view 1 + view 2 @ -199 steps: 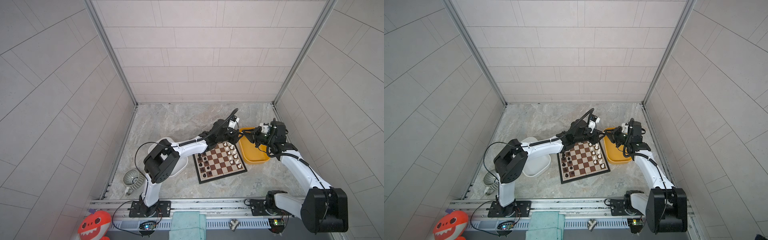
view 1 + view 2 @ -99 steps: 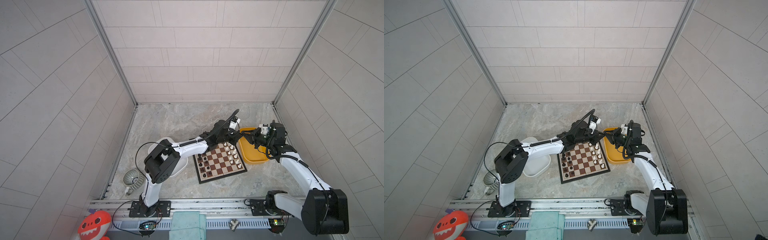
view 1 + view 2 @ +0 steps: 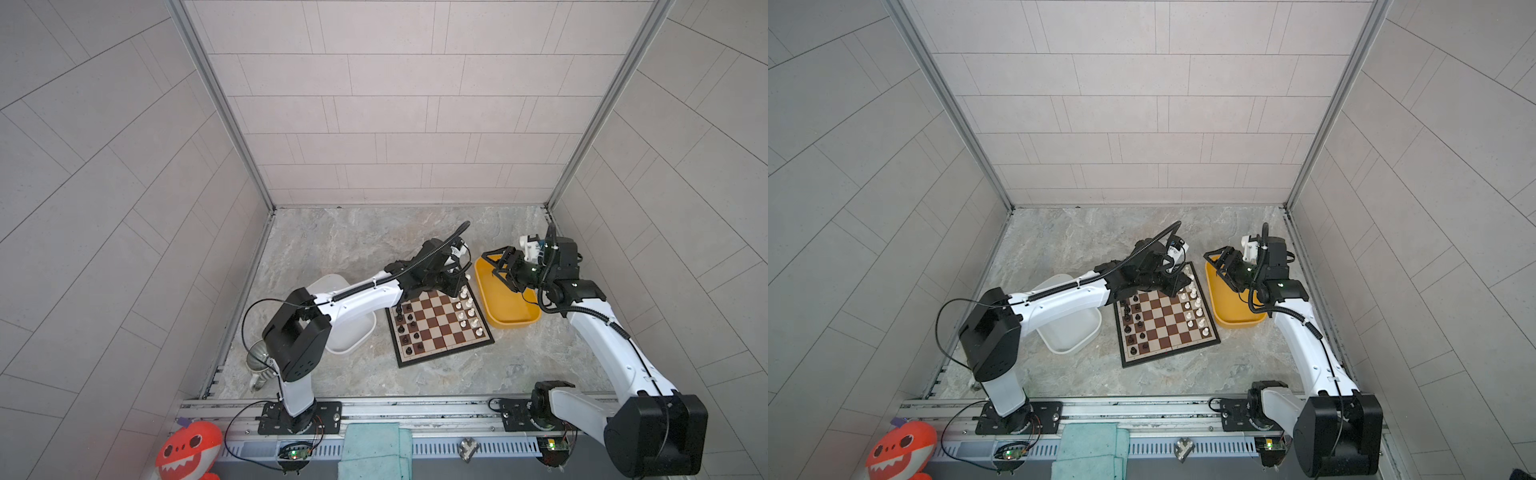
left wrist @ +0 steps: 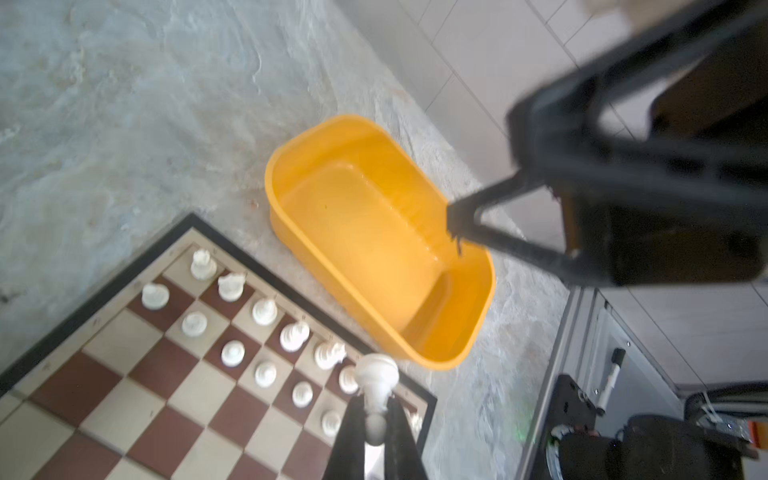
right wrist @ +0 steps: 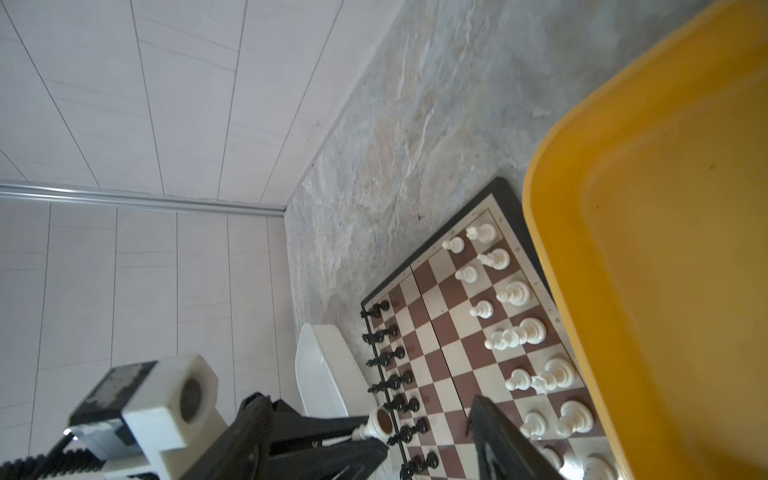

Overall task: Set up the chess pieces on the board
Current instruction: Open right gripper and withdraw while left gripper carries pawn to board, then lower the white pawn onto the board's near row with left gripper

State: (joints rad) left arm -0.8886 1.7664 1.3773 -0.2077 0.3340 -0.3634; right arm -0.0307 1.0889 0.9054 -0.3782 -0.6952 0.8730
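The board (image 3: pixel 440 332) (image 3: pixel 1167 328) lies mid-floor, with black chess pieces (image 3: pixel 409 328) in its left columns and white chess pieces (image 3: pixel 467 309) in its right columns. My left gripper (image 4: pixel 376 411) (image 3: pixel 459 277) hovers over the board's far right corner, shut on a white piece (image 4: pixel 376 376) (image 5: pixel 376 426) that lies sideways between its fingers. My right gripper (image 5: pixel 430 430) (image 3: pixel 498 266) hangs over the far end of the yellow tub (image 3: pixel 509 318), jaws wide open with nothing between them, close beside the held piece. The yellow tub (image 4: pixel 299 158) looks empty.
A white tub (image 3: pixel 353 336) (image 3: pixel 1071 336) sits left of the board, under the left arm. A ribbed cup (image 3: pixel 257 361) stands near the left arm's base. An orange toy (image 3: pixel 187 449) and a teal cloth (image 3: pixel 374 451) lie beyond the front rail.
The right gripper's jaws have sprung wide open. The left gripper has shut on the white piece. The arms have drawn apart.
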